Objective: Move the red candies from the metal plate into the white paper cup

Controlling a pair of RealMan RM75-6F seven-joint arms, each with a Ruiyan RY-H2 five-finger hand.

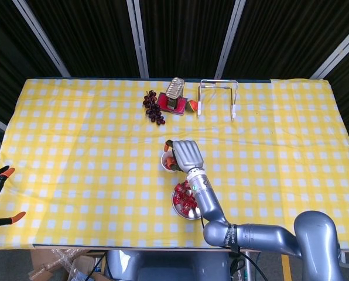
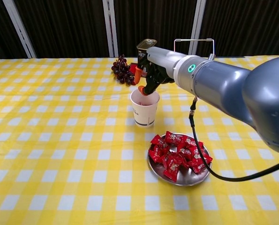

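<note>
**Right hand over the cup**

A yellow checked table (image 2: pixel 60 140) stood before dark curtains. The right hand (image 2: pixel 151 77) hung right over the cup (image 2: pixel 144 108), fingertips (image 2: pixel 142 90) at its rim. The hand seemed empty, fingers apart, though the view was too poor to be sure. Something reddish showed inside the cup. The candies (image 2: pixel 177 154) lay heaped on the plate (image 2: pixel 179 180), below and nearer the camera than the hand. Behind it stood grapes (image 2: pixel 122 70), a can (image 2: pixel 144 49) and a wire rack (image 2: pixel 194 45).
</note>
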